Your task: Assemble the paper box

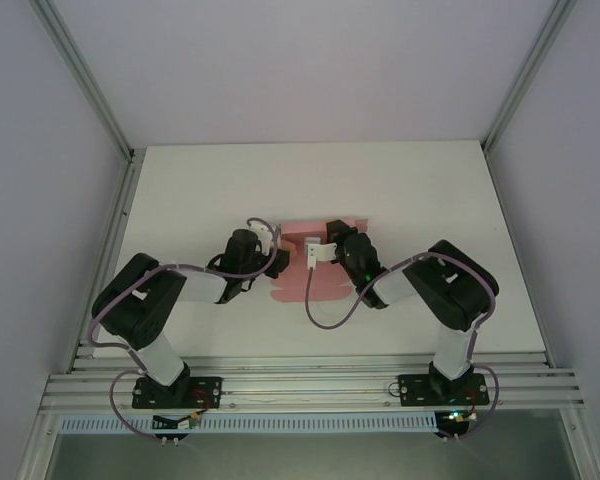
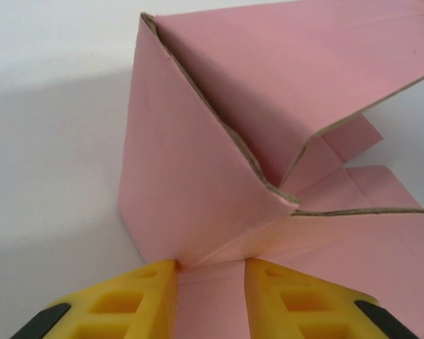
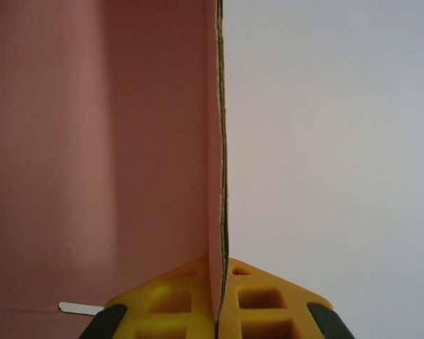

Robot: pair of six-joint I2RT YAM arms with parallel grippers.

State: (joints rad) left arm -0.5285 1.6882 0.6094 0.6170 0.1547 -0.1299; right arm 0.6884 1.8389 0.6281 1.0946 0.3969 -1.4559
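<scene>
Right pincer (image 3: 220, 275), yellow and pocketed, was pinched shut on the thin brown-cored edge of an upright panel of the paper box (image 3: 99, 141). Left pincer (image 2: 210, 275) stood parted, a flat flap lying in its gap. Pale pink matte card, partly folded with creased flaps, the box lay mid white worktop (image 1: 400, 190) between both pincers.

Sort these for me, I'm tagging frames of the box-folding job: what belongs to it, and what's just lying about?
Belongs to the job:
- paper box, partly folded
- right gripper, clamped on an upright panel's edge
- left gripper, fingers apart at a flat flap

Just there:
- table
- frame rails
</scene>
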